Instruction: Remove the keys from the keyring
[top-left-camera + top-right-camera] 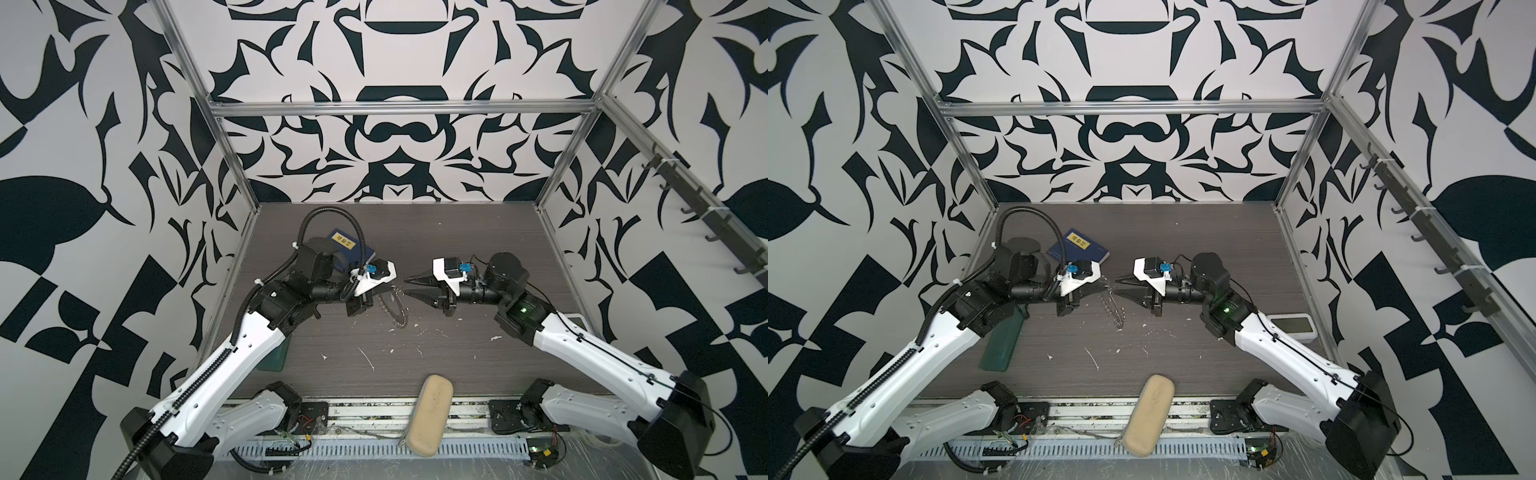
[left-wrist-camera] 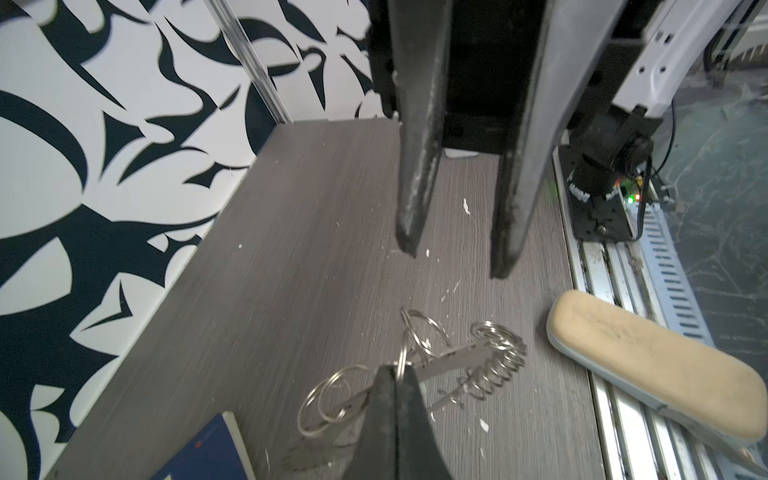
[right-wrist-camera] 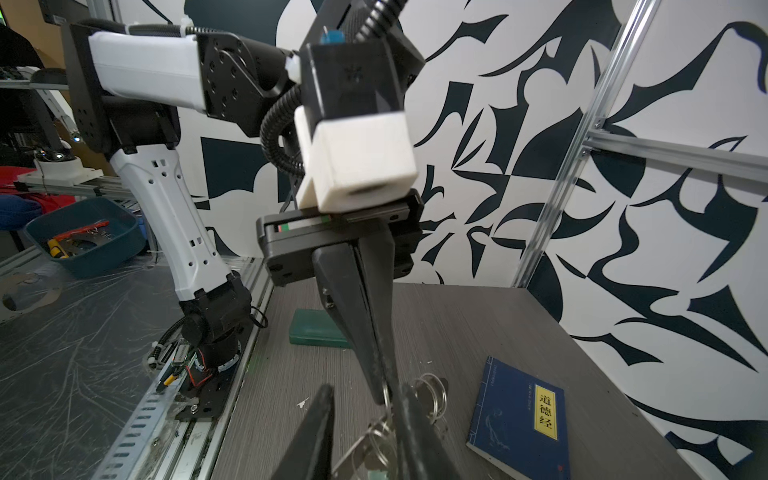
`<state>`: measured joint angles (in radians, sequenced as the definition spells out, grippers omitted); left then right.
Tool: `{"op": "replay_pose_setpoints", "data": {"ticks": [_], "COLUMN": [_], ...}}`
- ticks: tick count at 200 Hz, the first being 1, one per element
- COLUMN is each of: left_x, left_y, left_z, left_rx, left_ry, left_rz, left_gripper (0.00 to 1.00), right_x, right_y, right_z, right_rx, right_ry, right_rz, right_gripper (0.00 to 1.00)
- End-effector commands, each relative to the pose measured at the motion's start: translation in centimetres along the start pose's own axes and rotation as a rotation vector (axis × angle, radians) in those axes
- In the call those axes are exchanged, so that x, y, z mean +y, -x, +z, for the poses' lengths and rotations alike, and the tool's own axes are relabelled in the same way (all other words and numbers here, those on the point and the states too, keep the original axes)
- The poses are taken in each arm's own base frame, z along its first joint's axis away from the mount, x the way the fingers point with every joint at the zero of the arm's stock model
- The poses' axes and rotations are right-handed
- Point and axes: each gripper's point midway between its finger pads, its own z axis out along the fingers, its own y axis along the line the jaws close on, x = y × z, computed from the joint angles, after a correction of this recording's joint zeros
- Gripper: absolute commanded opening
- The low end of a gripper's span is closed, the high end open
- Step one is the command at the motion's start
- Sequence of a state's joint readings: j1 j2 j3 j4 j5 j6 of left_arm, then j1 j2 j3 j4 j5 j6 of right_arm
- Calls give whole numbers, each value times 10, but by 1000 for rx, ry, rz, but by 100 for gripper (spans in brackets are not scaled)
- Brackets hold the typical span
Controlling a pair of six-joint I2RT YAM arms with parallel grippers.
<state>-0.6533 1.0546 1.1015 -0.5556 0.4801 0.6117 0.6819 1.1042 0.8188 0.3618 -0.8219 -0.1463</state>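
Grey metal keyring [image 2: 457, 361] pinched mid-table, keys not off yet

Tan pouch [image 1: 430, 409] on the near rail [image 1: 365, 415]. Mid-table, left claw [image 2: 397, 372] is clamped on a wire loop of the keyring, holding it up on edge. Right claw [image 1: 406, 286] faces it just beside, jaws slightly apart, empty. Can't pick out the keys among the loops. Next move, I reckon: find a key and slide it round its split loop. Far left, blue book [image 3: 515, 419], yellow label [image 3: 546, 411] reads 道德经.

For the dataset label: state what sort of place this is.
Probably a robot lab test cell: an aluminium frame carries black-and-white patterned panels, and the left arm and right arm are mounted on a rail along the grey table's front edge.
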Motion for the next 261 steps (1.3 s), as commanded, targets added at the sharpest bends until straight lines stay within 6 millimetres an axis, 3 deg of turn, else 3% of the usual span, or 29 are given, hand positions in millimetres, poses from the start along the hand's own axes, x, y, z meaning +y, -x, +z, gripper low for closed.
{"op": "replay_pose_setpoints", "data": {"ticks": [1,182,212,233,261], "left_x": [-7,-11,-12,-12,-11], "left_y": [-13,-4,-4,-4,-2], "left_z": [-3,-4,-5,-5,-5], "left_rx": [105,46,41,39,28], "left_ry": [-13,-14,-11,-10,-2], "left_rz": [26,20,20,20,28], "left_gripper": [0,0,0,0,0], "right_x": [-1,0,1,3,4], "right_y": [16,-26,-33,-33,-31], "right_z": [3,26,25,25,26], "right_rx": [-28,21,37,43,48], "right_ry": [30,95,91,101,118], "right_rz": [-33,75,78,81,91], "right_gripper": [28,18,11,0,0]}}
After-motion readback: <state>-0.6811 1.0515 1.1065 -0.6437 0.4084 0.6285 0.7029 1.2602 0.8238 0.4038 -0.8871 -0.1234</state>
